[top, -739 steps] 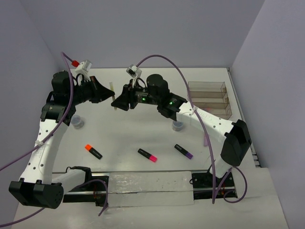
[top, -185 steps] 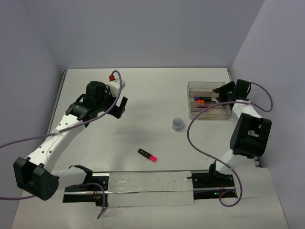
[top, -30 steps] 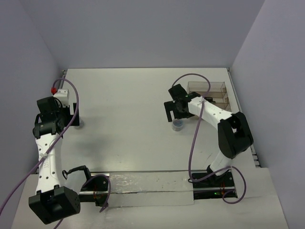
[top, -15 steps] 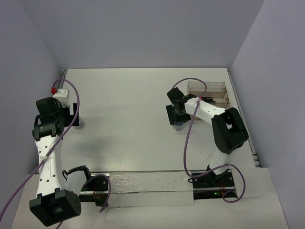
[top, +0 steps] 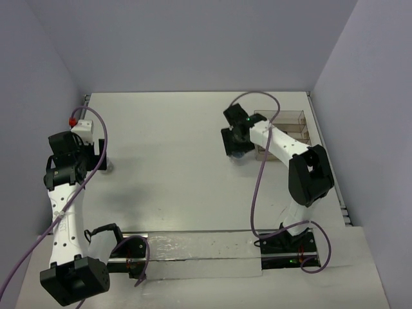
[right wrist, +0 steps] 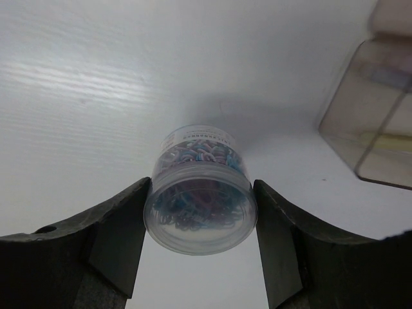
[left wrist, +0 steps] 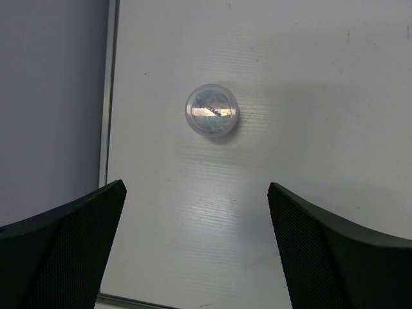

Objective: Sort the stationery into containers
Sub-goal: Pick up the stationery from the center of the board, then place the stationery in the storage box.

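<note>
A small round clear jar of coloured clips (right wrist: pixel 201 206) is held between the fingers of my right gripper (right wrist: pixel 201 188), which is shut on its sides and tilts it just above the table. In the top view this gripper (top: pixel 234 145) hangs just left of the clear compartment tray (top: pixel 291 118). A corner of the tray (right wrist: pixel 380 122) shows at the right of the right wrist view, with blurred shapes inside. A second round jar (left wrist: pixel 212 110) stands on the table ahead of my open left gripper (left wrist: pixel 196 193), apart from both fingers. From above, that jar (top: pixel 111 167) is near the table's left edge.
The table's left edge (left wrist: pixel 108 96) runs close beside the second jar, with the wall beyond it. The right arm's purple cable (top: pixel 257 103) loops above the tray.
My right gripper has shut on the jar of clips and carried it away from the near edge, towards the tray. The left arm has moved across and down, and its gripper has opened.
</note>
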Tool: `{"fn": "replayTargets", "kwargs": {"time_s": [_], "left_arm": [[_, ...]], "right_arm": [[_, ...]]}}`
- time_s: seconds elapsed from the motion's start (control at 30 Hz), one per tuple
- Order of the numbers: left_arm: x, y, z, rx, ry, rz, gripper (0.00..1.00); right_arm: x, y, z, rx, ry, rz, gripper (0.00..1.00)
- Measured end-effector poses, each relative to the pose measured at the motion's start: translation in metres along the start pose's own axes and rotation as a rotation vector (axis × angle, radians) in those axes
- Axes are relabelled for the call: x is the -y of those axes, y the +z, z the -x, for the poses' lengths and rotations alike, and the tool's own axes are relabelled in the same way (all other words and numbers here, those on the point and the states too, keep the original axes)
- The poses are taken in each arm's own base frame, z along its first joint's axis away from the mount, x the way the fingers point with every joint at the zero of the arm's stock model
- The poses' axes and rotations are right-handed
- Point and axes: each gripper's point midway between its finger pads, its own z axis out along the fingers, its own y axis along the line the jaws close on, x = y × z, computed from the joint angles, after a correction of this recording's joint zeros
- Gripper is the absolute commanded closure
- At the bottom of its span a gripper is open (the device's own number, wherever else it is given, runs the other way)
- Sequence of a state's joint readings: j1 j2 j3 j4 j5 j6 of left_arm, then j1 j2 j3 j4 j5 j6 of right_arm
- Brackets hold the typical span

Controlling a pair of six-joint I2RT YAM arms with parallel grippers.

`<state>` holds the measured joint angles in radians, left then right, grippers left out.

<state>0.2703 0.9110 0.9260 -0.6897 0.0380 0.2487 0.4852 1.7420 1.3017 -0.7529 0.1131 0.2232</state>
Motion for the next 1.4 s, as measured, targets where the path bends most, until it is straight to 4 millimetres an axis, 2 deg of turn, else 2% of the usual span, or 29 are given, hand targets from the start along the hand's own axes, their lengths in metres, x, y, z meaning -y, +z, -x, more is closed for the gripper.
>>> {"fn": "replayTargets", "kwargs": {"time_s": [0.03,0.13,0.23,0.3,0.33,0.4,0.47,0.57,0.63,0.7,0.9,1.07,1.23,1.27,1.4], "left_arm": [[0.000,0.000,0.000,0.001,0.000,-0.001,0.01],[0.001,0.000,0.001,0.003,0.000,-0.004,0.01],[0.001,0.000,0.001,0.006,0.001,-0.004,0.01],[0.001,0.000,0.002,0.007,0.002,-0.004,0.01],[0.001,0.000,0.002,0.008,0.003,-0.004,0.01],[0.000,0.000,0.002,0.008,0.004,-0.004,0.01],[0.001,0.000,0.002,0.008,0.004,-0.005,0.01],[0.001,0.001,0.002,0.009,0.004,-0.006,0.01],[0.001,0.003,0.002,0.006,0.003,-0.008,0.01],[0.001,0.006,0.002,0.001,0.003,-0.011,0.01],[0.003,0.013,-0.005,-0.022,0.002,-0.018,0.01],[0.003,0.015,-0.005,-0.024,0.002,-0.019,0.01],[0.002,0.017,-0.004,-0.024,0.002,-0.018,0.01],[0.002,0.017,-0.004,-0.024,0.002,-0.018,0.01],[0.002,0.017,-0.004,-0.024,0.002,-0.018,0.01]], "right_arm": [[-0.002,-0.011,0.021,0.036,0.008,0.005,0.93],[-0.010,-0.048,0.106,0.225,0.048,0.041,1.00],[0.004,-0.087,0.193,0.421,0.122,0.058,1.00],[0.035,-0.102,0.234,0.516,0.194,0.034,0.99],[0.054,-0.105,0.246,0.545,0.231,0.013,0.98],[0.103,-0.101,0.256,0.557,0.323,-0.051,0.98],[0.149,-0.090,0.255,0.545,0.409,-0.116,0.98],[0.211,-0.069,0.237,0.496,0.515,-0.227,0.98],[0.239,-0.057,0.222,0.456,0.560,-0.289,0.98],[0.258,-0.047,0.209,0.424,0.594,-0.333,0.98],[0.288,-0.028,0.181,0.360,0.650,-0.417,0.98],[0.298,-0.002,0.158,0.285,0.668,-0.436,0.98],[0.305,0.026,0.144,0.230,0.678,-0.441,0.98],[0.306,0.031,0.142,0.220,0.678,-0.439,0.97],[0.306,0.045,0.137,0.199,0.679,-0.429,0.84]]}}
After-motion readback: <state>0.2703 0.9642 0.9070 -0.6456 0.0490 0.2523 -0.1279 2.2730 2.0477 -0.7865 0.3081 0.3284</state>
